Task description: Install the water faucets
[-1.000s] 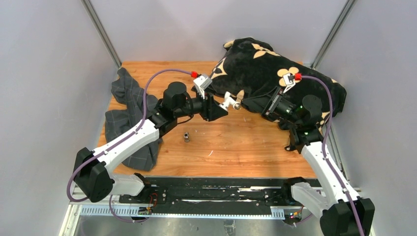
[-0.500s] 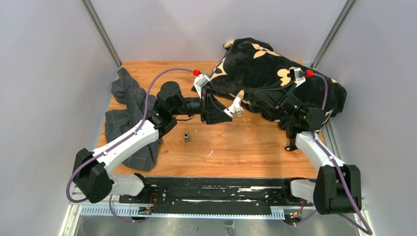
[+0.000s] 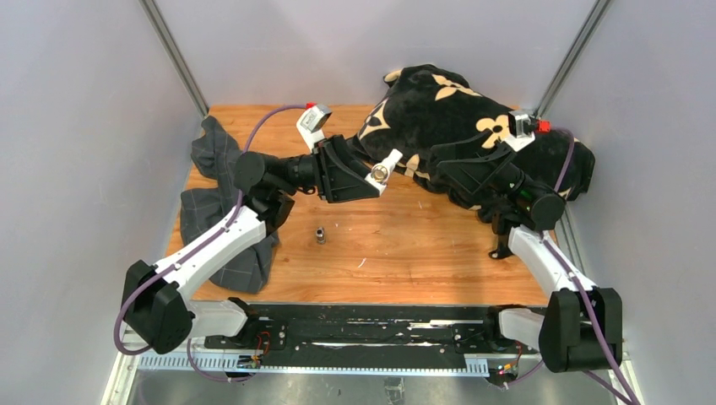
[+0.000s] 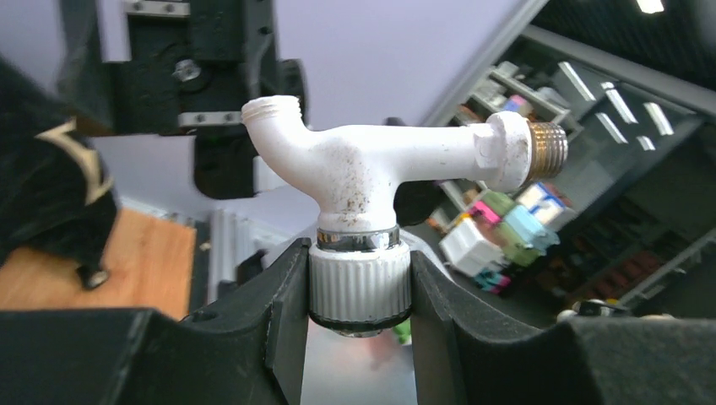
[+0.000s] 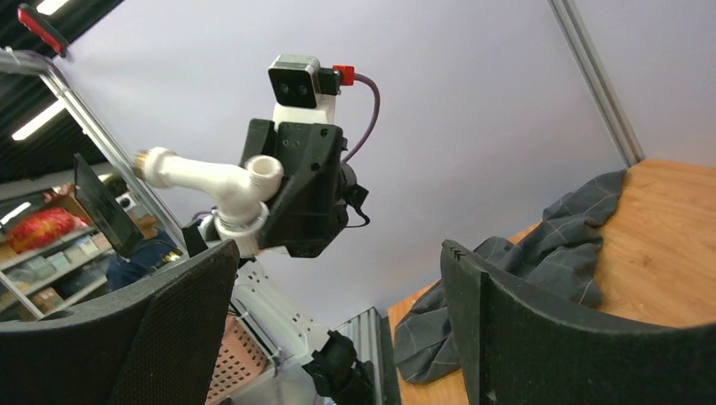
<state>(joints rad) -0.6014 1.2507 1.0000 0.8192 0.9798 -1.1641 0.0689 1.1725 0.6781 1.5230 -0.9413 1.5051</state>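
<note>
We find white tap body [image 3: 388, 162] mid-frame, raised off table [image 3: 422, 253].
Collar clamped in left gripper [image 4: 359, 291]; long axis level in wrist view, threaded end right; right gripper [image 3: 437, 169] gapes beside it; grey metal fitting [image 3: 321, 234] alone on open wood, lower left.

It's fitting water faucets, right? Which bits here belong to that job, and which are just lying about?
For the job:
white plastic elbow-shaped tap body with a threaded metal end, clamped in the left gripper
small grey metal piece standing on the wooden table

Just lying about:
crumpled grey checked cloth
black cushion with cream flowers
</note>
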